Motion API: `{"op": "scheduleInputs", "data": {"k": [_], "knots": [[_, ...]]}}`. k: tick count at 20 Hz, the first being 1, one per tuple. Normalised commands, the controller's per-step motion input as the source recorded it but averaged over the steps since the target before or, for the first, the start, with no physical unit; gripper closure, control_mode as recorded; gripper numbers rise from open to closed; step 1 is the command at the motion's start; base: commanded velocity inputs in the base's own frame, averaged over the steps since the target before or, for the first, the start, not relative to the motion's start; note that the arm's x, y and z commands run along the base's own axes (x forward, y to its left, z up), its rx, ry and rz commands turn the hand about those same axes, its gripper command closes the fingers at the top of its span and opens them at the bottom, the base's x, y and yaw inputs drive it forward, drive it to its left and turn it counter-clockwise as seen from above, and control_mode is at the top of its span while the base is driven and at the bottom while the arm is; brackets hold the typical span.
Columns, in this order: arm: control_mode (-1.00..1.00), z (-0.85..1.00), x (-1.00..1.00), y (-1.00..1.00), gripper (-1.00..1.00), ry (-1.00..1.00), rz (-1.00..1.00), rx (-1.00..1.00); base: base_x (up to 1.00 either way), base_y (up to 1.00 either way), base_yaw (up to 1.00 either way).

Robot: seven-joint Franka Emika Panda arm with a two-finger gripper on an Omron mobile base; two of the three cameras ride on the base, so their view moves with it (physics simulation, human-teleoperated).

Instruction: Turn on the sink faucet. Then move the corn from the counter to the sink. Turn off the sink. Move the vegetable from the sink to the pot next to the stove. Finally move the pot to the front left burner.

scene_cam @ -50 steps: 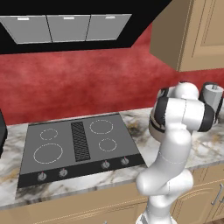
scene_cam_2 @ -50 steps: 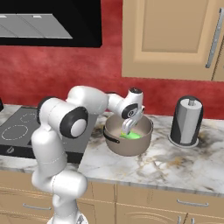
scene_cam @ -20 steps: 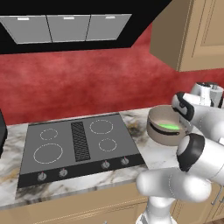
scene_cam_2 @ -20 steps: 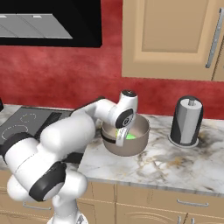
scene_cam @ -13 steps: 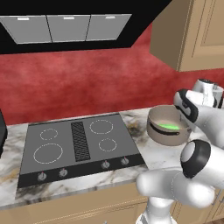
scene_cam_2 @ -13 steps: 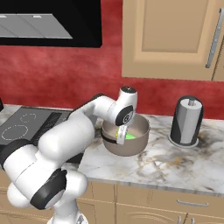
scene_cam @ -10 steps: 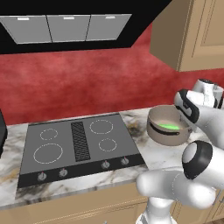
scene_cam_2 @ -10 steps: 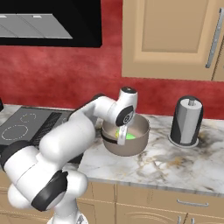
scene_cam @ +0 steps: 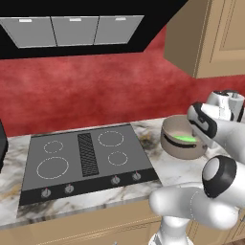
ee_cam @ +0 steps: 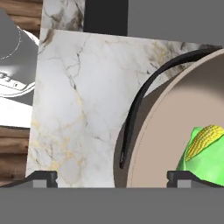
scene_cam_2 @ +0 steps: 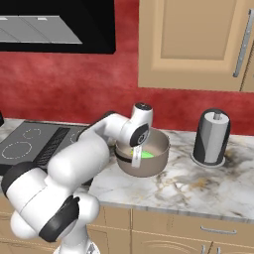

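Corn (ee_cam: 202, 146) lies inside the pot (ee_cam: 153, 144) at lower right of the hand view; end effector (ee_cam: 113, 177) (jaws wide apart, empty) straddles its handle (ee_cam: 135, 105) above the worktop (ee_cam: 78, 109).

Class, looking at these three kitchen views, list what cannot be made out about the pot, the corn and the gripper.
- Corn: hand view cuts off its far end; the base views show just a green patch.
- Pot: gripper covers the middle of its front in the right base view.
- Gripper: hand view shows merely two wide-apart tips.
- Stove knob settings: too small.
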Motion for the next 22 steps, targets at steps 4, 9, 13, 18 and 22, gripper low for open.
{"op": "scheduleInputs", "data": {"k": [4,9,13,18,22], "knots": [[-1.0,-0.16,0.0,0.04,-1.0,0.0,0.05,0.0,0.0,0.0,0.0],[-1.0,-0.14,0.0,0.02,-1.0,0.0,0.03,0.0,0.0,0.0,0.0],[-1.0,-0.12,0.0,0.02,-1.0,0.0,0.01,0.0,0.0,0.0,0.0],[-1.0,-0.08,0.13,0.05,-1.0,0.0,0.0,0.0,0.0,0.0,0.0],[-1.0,-0.1,0.24,0.08,-1.0,0.0,0.0,0.0,0.0,0.0,0.0]]}}
